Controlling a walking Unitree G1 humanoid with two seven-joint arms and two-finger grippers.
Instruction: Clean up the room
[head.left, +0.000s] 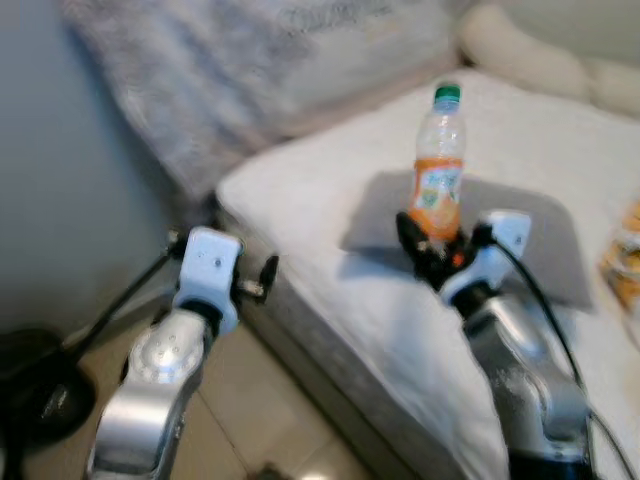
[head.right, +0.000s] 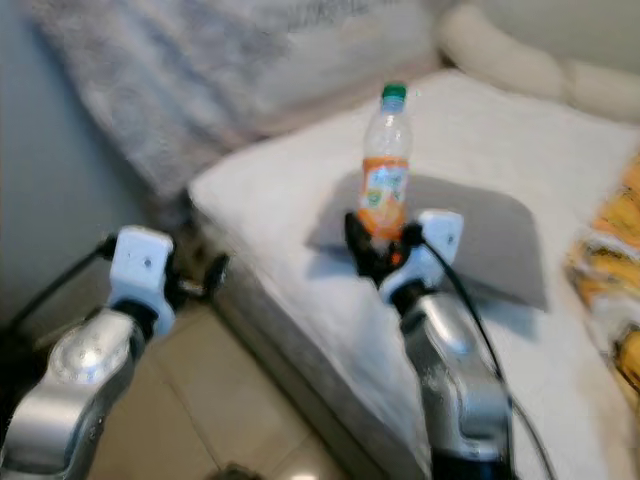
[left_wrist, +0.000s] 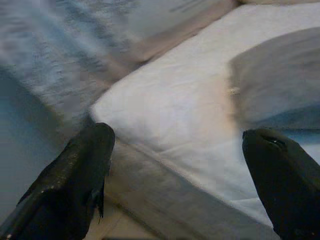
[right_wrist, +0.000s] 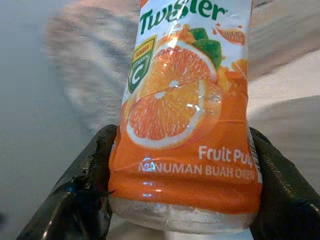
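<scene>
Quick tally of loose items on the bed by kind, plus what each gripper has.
Bottles: 1, orange juice bottle, upright, clamped in the right gripper
Gray pillows: 1, gray pillow
Yellow packets: 1, yellow packet, blurred
Other pillows: 1, pillow
Total: 4
Left gripper: jaws open, nothing held, beside the bed.

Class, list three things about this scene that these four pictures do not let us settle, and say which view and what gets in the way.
1. The yellow packet on the bed: cut off by the right edge in both eye views and blurred, so its contents stay unknown.
2. The bottle held by the right gripper: its label wording is cropped in the right wrist view.
3. The dark object on the floor beside the left gripper: blurred and cut off in the left eye view.
</scene>
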